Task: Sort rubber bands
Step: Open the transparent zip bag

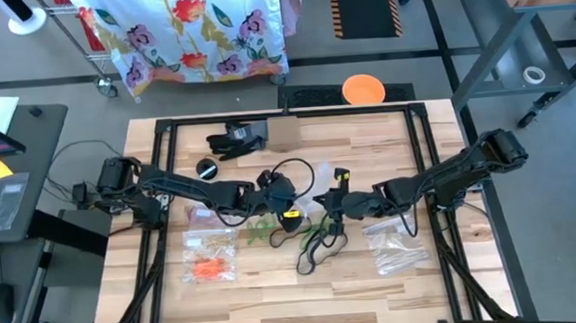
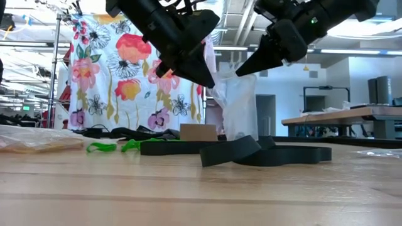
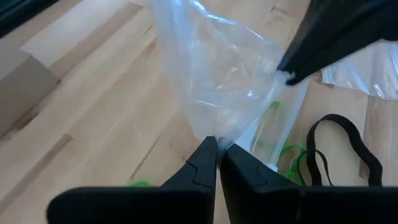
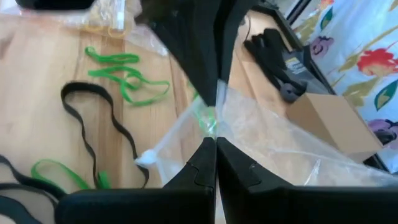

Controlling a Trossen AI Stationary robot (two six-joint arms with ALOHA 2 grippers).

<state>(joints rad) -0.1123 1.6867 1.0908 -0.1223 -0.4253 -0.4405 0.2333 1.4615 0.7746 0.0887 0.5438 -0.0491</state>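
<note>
Crinkly clear plastic bag (image 3: 230,81), thin green rubber bands (image 4: 127,74), smooth wood table (image 1: 276,292)

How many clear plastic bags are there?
4, as far as shows. One bag, holding orange bands, lies on the table's left, with another beside it. One bag lies on its right. One bag hangs mid-table, pinched between the left gripper and right gripper. More may be hidden.

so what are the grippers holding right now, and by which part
Both hold one clear bag, lifted above the table. The left gripper pinches one edge, the right gripper the opposite edge, with the bag stretched between them.
</note>
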